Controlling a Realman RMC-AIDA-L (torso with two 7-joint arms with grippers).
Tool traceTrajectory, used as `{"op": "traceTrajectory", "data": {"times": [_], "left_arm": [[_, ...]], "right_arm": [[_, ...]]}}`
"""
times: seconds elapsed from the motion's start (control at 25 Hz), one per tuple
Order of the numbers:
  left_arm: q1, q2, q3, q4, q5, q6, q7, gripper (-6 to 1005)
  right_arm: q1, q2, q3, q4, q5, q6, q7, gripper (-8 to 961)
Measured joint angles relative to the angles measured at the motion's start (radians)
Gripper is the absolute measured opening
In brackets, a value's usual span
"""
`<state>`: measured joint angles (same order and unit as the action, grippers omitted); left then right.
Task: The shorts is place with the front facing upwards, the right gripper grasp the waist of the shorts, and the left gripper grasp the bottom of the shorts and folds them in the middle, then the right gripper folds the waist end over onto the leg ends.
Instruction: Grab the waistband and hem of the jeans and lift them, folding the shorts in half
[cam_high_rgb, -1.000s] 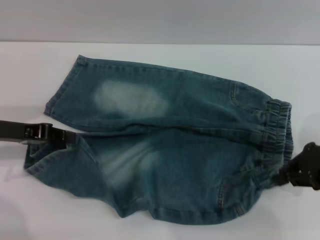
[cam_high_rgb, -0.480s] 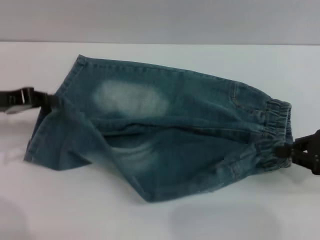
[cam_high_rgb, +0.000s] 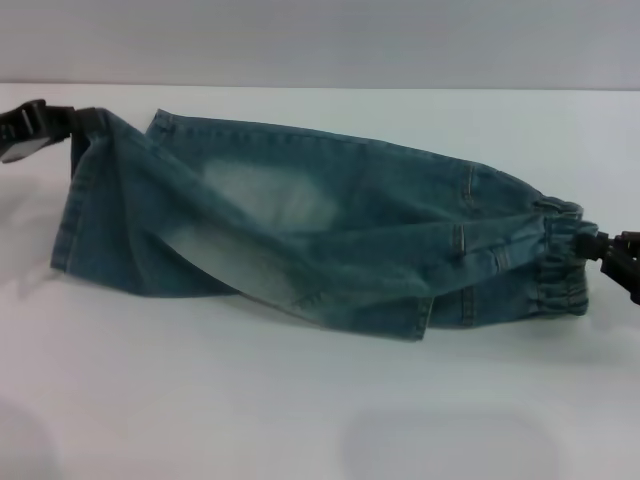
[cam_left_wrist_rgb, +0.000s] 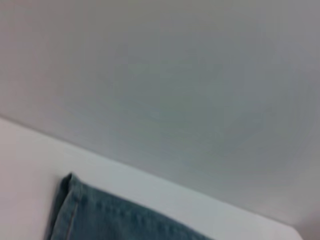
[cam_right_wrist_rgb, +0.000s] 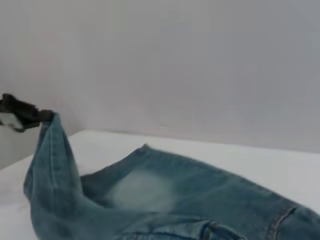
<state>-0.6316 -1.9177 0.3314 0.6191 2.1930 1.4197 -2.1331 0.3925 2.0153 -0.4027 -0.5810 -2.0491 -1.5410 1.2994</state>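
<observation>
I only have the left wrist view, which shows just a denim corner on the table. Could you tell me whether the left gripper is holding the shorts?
Observer: Yes. In the head view the left gripper is shut on a leg hem of the shorts, lifted above the table.
Operator: Thank you. Where is the right gripper?
Observer: The right gripper is shut on the waistband at the opposite end.
Operator: Is the lengthwise fold finished?
Observer: Not yet. The held leg hangs draped across the other leg, whose pale patch partly shows.
</observation>
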Motion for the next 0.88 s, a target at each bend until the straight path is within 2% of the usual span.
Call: {"op": "traceTrajectory", "data": {"times": [0.36,0.88], "left_arm": [[-0.007,-0.027,0.002,0.003,-0.038,-0.085,0.046,112],[-0.011,-0.056,0.006,0.004,-0.062,-0.228,0.141,116]], "right_arm": [[0.004,0.043,0.013,0.042,0.063,0.163,-0.063,-1],[0.019,0.049,0.014,0.178,0.263,0.277,-0.212,-1]]}}
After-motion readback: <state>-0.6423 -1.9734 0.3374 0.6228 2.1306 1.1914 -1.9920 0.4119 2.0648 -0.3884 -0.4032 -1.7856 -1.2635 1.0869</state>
